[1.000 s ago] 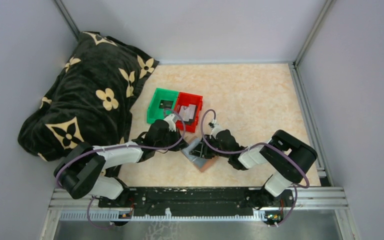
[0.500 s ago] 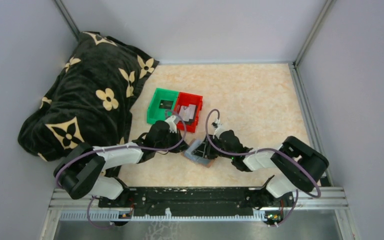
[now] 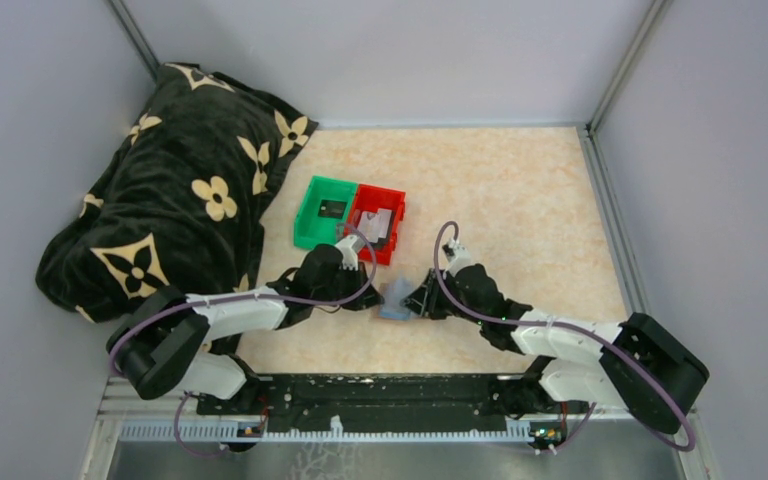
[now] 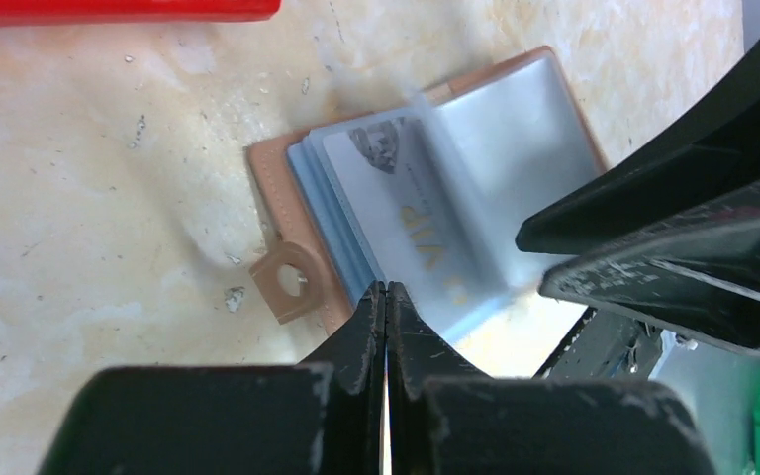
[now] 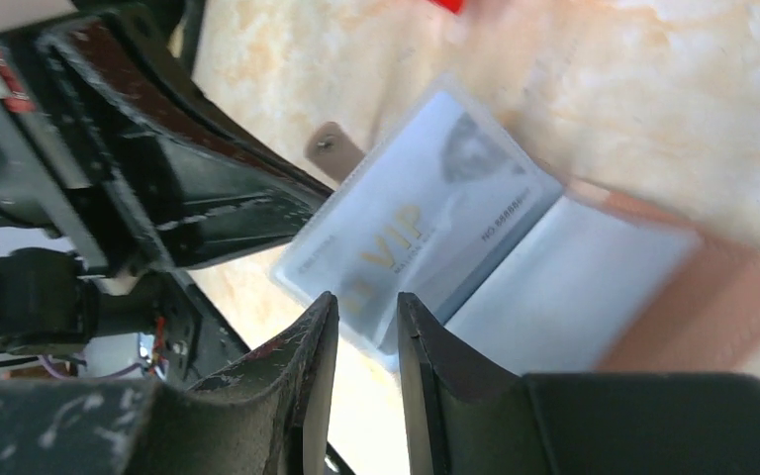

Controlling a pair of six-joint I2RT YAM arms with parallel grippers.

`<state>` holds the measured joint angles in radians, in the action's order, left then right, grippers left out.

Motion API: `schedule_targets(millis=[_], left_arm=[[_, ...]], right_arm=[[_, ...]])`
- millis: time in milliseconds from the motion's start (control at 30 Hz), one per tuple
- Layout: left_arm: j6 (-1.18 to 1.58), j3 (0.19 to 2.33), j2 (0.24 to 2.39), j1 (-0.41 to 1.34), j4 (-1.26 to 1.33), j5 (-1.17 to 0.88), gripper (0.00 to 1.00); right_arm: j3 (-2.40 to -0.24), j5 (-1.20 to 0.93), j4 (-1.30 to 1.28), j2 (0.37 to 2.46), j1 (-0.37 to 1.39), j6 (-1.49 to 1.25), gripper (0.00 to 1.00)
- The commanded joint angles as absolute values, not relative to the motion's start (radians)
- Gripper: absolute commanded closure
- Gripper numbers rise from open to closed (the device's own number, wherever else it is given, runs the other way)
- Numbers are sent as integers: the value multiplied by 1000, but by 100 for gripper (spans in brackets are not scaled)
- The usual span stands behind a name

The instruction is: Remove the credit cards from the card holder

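Observation:
The card holder (image 3: pixel 397 300) lies open on the table between my two grippers. The left wrist view shows its tan cover (image 4: pixel 269 183) and pale blue sleeves, with a grey-silver "VIP" credit card (image 4: pixel 411 213) in the top sleeve. My left gripper (image 4: pixel 386 289) is shut, its tips at the holder's near edge beside the snap tab (image 4: pixel 287 282). My right gripper (image 5: pixel 361 309) is slightly open with nothing between the fingers, its tips at the edge of the VIP card (image 5: pixel 411 233). In the top view the left gripper (image 3: pixel 368 292) and right gripper (image 3: pixel 422 300) flank the holder.
A green bin (image 3: pixel 312 215) with a dark card and a red bin (image 3: pixel 392 238) with a grey card stand just behind the holder. A black flowered blanket (image 3: pixel 170 200) fills the back left. Metal frame rails edge the table.
My right arm has stretched out lower and to the right, its gripper still at the holder. The holder now shows mostly its pale blue sleeves. The left arm has barely moved.

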<state>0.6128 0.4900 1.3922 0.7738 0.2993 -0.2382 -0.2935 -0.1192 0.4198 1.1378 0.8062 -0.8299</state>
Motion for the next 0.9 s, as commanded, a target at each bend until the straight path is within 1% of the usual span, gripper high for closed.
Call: schedule_targets(millis=[0,67,133,200,300,400,433,500,667,867], left_arm=[[624,496,1403,791,328,-262,100],[623,502,1406,798,323,-261,100],[622,506,1410,802,319,-255,100],[621,508,1417,804,321,-254,100],[625,513,1436,809,330,-256,100],[627,521,1453,813,337,-254,100],[629,521,1455,814,339,-253,100],[629,522,1455,814,341,-248,100],[618,534,1454,815,339,-234,99],[616,533,1466,813,348,-207,82]], right_arm=[[-270,-86,445,1124,800,-823,74],[-258,-91,473,1129,798,-836,80],[-252,-92,486,1130,799,-844,91],[-250,-92,485,1131,798,-845,98],[-251,-86,464,1113,798,-841,98],[-274,-54,386,1100,798,-827,83],[-286,-45,354,1105,798,-820,81],[-295,-32,327,1111,798,-813,83],[-269,-24,357,1144,798,-816,89],[-257,-66,446,1198,798,-828,96]])
